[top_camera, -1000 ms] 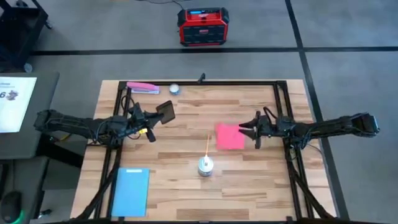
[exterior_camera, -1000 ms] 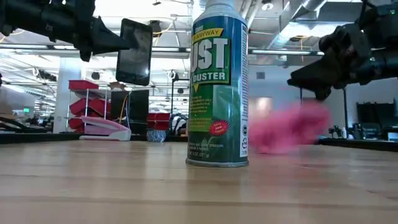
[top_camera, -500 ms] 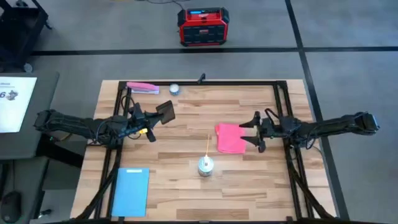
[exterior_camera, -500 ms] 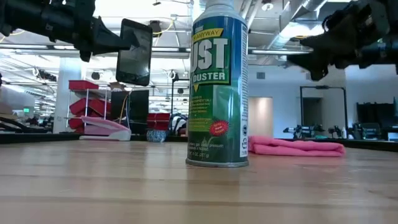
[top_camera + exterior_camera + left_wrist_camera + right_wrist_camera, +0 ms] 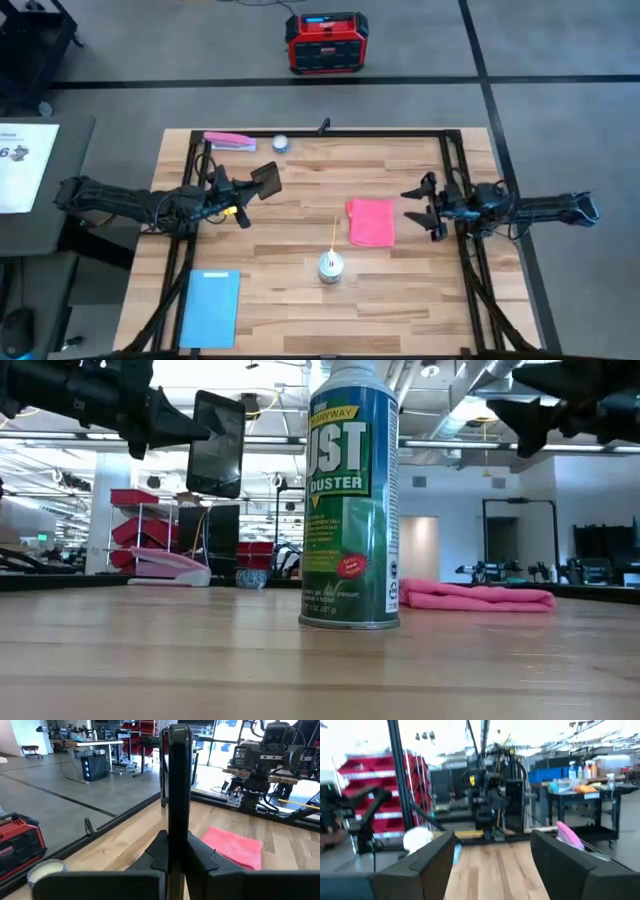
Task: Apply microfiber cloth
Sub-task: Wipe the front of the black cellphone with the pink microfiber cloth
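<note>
Microfiber cloth [image 5: 371, 221] lies flat on the counter [image 5: 300, 290], right of centre, pink-red, slightly rumpled; in the low view it sits behind and to the right of the duster can [image 5: 331, 266], free of both arms.

Change: a second ago the right claw [image 5: 425, 206] was over the cloth with the cloth lifted and blurred in the low view; half a second ago the cloth was already down and the claw just beside its edge. Now the right claw is pulled back toward the counter's right frame, raised, fingers spread wide, holding nothing, near the cloth but apart from it. Judgement: cloth has been released, so the wipe either ended or the arm is resetting; cloth is not touching the phone now.

Left claw [image 5: 248, 190] unchanged across the frames: closed on the black phone [image 5: 266, 179], held up off the counter at left-centre, edge-on to its own wrist camera.

Counts: one cloth, one phone, one duster can with a straw, one light-blue rectangle [image 5: 210, 306] at front left, one pink stapler-like item [image 5: 230, 141] at back left, one small round white object [image 5: 280, 143] beside it, one red box [image 5: 327, 43] on the floor beyond the counter. Two arms.
</note>
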Controlling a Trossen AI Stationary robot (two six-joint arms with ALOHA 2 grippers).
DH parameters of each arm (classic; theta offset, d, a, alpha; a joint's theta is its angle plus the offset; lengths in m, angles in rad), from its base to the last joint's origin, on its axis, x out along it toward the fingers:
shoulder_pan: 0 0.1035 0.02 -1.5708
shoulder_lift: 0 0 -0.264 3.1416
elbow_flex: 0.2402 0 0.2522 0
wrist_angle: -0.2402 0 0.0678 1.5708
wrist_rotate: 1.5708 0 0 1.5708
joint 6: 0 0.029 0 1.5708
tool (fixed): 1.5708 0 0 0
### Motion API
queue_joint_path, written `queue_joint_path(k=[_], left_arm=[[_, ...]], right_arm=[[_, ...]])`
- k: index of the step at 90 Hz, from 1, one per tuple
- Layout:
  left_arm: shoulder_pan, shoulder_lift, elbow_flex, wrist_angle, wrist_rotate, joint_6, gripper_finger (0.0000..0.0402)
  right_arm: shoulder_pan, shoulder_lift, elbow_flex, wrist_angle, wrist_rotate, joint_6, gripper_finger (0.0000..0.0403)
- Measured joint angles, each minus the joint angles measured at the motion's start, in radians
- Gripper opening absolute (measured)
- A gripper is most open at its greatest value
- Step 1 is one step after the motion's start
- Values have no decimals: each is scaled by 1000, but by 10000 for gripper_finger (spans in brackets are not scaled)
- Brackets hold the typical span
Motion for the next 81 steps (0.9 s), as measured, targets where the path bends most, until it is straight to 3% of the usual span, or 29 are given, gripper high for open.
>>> queue_joint_path(k=[15,27,38,53,81], left_arm=[[0,0,0,0,0,1,8],[0,0,0,0,0,1,8],[0,0,0,3,0,3,8],[0,0,0,3,0,6,8],[0,0,0,-9,13,5,8]], right_arm=[[-11,-110,87,-300,73,-1,243],[-12,-168,100,-378,138,-8,209],[-11,-177,84,-374,134,-10,140],[-14,-168,16,-374,132,15,16],[-14,-168,-100,-271,129,114,0]])
